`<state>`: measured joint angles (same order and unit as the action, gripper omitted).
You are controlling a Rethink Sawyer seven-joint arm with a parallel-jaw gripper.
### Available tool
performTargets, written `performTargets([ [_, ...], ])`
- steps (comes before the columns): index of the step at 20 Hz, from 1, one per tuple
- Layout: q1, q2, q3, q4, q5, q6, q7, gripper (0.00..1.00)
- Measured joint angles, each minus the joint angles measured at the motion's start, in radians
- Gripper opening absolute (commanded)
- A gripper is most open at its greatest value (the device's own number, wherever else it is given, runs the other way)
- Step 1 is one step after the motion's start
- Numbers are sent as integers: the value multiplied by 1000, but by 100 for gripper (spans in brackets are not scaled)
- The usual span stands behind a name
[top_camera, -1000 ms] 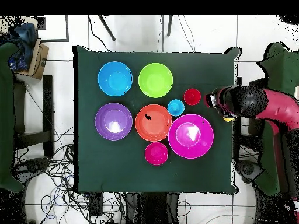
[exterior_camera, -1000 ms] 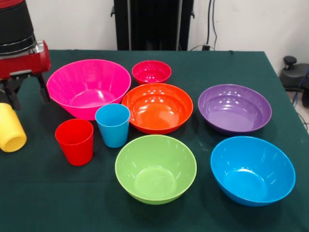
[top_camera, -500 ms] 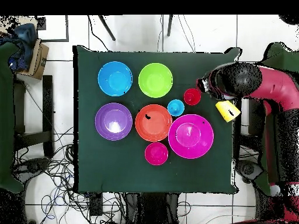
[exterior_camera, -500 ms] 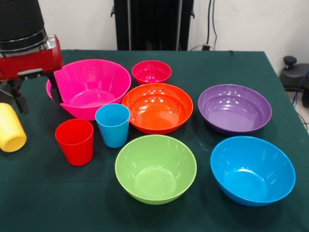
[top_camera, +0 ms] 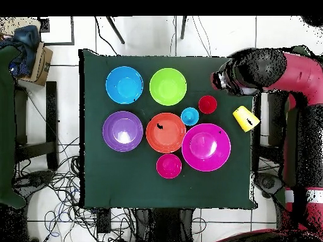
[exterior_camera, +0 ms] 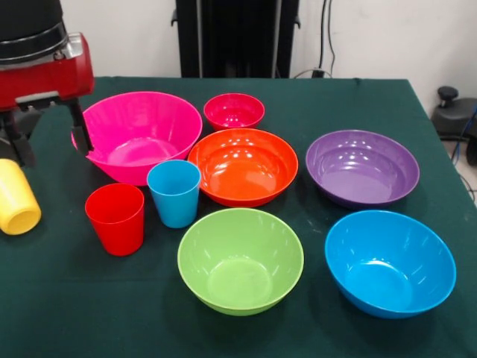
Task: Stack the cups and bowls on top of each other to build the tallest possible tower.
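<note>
The hand [exterior_camera: 46, 136] hangs open and empty above the desk [exterior_camera: 343, 104], its two dark fingers [exterior_camera: 80, 127] spread apart, one in front of the hot pink bowl's [exterior_camera: 141, 130] rim. A yellow cup [exterior_camera: 16, 198] lies on its side just below it, apparently at the desk's edge. The red cup [exterior_camera: 115, 218] and light blue cup [exterior_camera: 174, 192] stand upright side by side. Orange [exterior_camera: 242, 165], purple [exterior_camera: 362, 167], lime green [exterior_camera: 240, 259], blue [exterior_camera: 389, 262] and small pink-red [exterior_camera: 234, 110] bowls sit separately; nothing is stacked.
</note>
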<state>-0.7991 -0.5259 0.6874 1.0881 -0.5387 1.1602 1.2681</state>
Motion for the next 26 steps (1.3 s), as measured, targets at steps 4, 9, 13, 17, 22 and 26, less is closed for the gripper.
performTargets([
  [4, -1, 2, -8, -28, 0, 1, 0, 100],
  [9, -2, 10, -21, -39, 0, -8, 0, 100],
  [13, -1, 17, -26, -39, 0, -36, 0, 100],
  [17, 1, 32, -36, -42, 0, -77, 0, 100],
  [22, 18, 59, -62, -58, 0, -108, 0, 100],
  [26, 33, 84, -72, -81, 0, -116, 0, 100],
])
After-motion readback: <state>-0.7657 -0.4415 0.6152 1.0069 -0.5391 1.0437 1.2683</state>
